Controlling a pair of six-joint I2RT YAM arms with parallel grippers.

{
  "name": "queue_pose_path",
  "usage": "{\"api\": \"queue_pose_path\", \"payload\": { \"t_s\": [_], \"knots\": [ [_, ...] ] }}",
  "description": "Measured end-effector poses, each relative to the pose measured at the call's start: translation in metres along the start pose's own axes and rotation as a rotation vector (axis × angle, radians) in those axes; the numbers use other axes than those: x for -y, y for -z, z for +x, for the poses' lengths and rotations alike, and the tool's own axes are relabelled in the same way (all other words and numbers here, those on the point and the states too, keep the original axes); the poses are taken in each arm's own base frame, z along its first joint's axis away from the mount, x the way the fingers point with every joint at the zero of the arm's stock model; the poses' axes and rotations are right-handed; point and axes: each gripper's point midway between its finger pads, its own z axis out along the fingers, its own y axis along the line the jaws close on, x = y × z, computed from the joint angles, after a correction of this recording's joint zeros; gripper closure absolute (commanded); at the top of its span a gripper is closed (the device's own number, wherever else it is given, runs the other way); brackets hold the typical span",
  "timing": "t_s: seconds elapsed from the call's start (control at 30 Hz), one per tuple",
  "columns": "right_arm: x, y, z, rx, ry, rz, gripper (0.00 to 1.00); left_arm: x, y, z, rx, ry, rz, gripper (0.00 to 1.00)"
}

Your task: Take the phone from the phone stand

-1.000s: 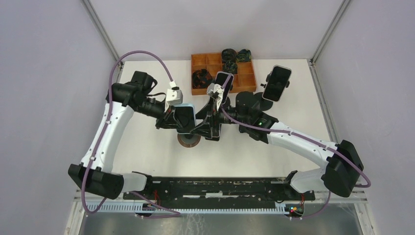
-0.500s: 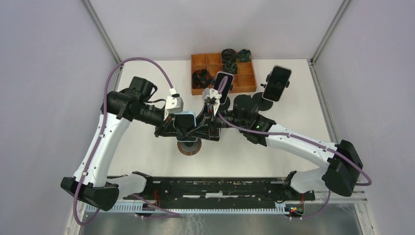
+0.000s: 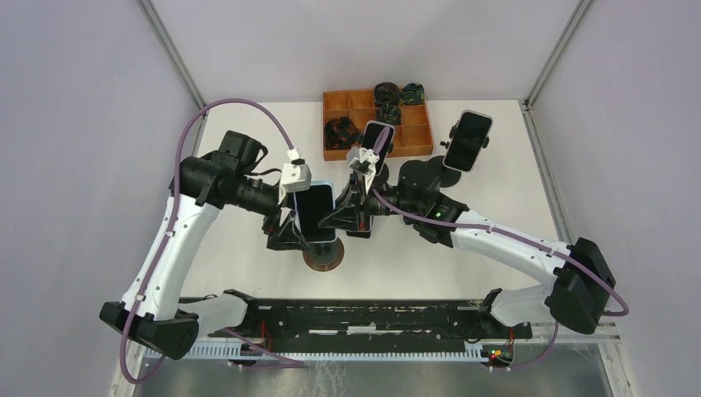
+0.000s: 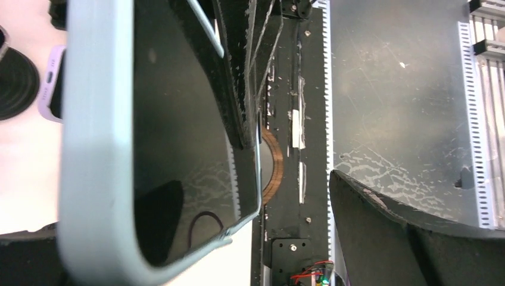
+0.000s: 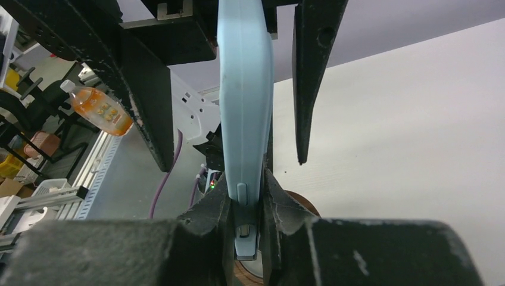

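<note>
Phone (image 3: 314, 212) – light blue case, dark screen facing the overhead camera; centre of the top view, just above the round wooden stand base (image 3: 322, 256) and overlapping its upper edge. Whether it touches the base cannot be told.

Right gripper (image 5: 245, 223) – clenched on the phone's thin edge; in the right wrist view both fingers press the blue case from either side at the lower centre of the frame.

Left gripper (image 3: 306, 227) – released, its black fingers (image 5: 308, 83) spread wide on either side of the phone, with a gap between them and the case.

Wooden compartment tray (image 3: 417, 131) – upper centre, holding dark coiled cables (image 3: 340, 131).

Two further phones on black stands – one (image 3: 378, 141) in front of the tray, one (image 3: 468, 140) to its right.

White table (image 3: 512, 198) – bears the tray, the stands and the two further phones.
</note>
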Motion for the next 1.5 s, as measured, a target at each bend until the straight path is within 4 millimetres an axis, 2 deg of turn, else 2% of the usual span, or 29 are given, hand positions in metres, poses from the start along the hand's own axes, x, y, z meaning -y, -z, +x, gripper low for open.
{"api": "queue_pose_path", "payload": {
  "t_s": [0.17, 0.4, 0.5, 0.63, 0.8, 1.13, 1.3, 1.5],
  "knots": [
    [0.002, 0.017, -0.008, 0.049, -0.023, 0.009, 1.0, -0.006, 0.006, -0.01, 0.029, -0.063, -0.07, 0.0],
    [0.002, 0.05, -0.037, 0.184, -0.033, 0.018, 1.0, -0.001, 0.022, -0.029, 0.115, -0.182, -0.219, 0.0],
    [-0.004, 0.053, -0.051, 0.236, -0.035, -0.004, 1.0, -0.003, 0.022, -0.033, 0.149, -0.192, -0.247, 0.0],
    [-0.022, 0.056, -0.073, 0.316, -0.044, -0.079, 1.0, -0.008, 0.018, -0.03, 0.171, -0.189, -0.258, 0.02],
    [-0.041, 0.053, -0.086, 0.379, -0.061, -0.176, 1.0, -0.011, 0.016, -0.036, 0.199, -0.188, -0.252, 0.05],
    [-0.065, 0.038, -0.075, 0.348, -0.08, -0.256, 1.0, 0.002, 0.011, -0.046, 0.25, -0.182, -0.152, 0.12],
    [-0.072, 0.028, -0.081, 0.346, -0.067, -0.282, 1.0, 0.006, 0.008, -0.046, 0.259, -0.171, -0.116, 0.15],
    [-0.078, 0.021, -0.087, 0.36, -0.064, -0.297, 1.0, 0.013, 0.008, -0.048, 0.272, -0.171, -0.086, 0.29]
  ]
}}
